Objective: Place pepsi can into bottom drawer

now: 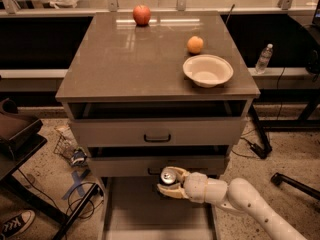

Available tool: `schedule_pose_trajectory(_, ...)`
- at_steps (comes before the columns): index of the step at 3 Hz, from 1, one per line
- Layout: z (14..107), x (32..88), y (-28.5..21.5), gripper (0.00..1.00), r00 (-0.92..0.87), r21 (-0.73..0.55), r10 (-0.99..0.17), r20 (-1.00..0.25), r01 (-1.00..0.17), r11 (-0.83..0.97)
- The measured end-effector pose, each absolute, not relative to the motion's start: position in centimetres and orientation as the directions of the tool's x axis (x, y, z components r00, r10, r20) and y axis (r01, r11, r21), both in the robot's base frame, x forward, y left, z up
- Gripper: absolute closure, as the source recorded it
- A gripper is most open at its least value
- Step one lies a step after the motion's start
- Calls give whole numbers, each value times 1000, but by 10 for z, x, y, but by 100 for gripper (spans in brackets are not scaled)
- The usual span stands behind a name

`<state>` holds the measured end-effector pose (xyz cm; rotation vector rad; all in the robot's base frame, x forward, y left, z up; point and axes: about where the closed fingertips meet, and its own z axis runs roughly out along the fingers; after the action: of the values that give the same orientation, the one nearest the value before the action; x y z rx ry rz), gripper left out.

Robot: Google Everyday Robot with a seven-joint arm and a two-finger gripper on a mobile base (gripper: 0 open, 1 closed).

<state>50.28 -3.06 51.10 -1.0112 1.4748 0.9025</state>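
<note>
Pale arm (pixel 250 200) from lower right, end effector (pixel 168 183) tight around pepsi can (pixel 168 174), low centre.
</note>
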Motion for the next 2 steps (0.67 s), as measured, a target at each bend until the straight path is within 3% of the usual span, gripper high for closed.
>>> schedule_pose_trajectory(2,434,508,-26,100,-111,79,-65,-992,-925,372)
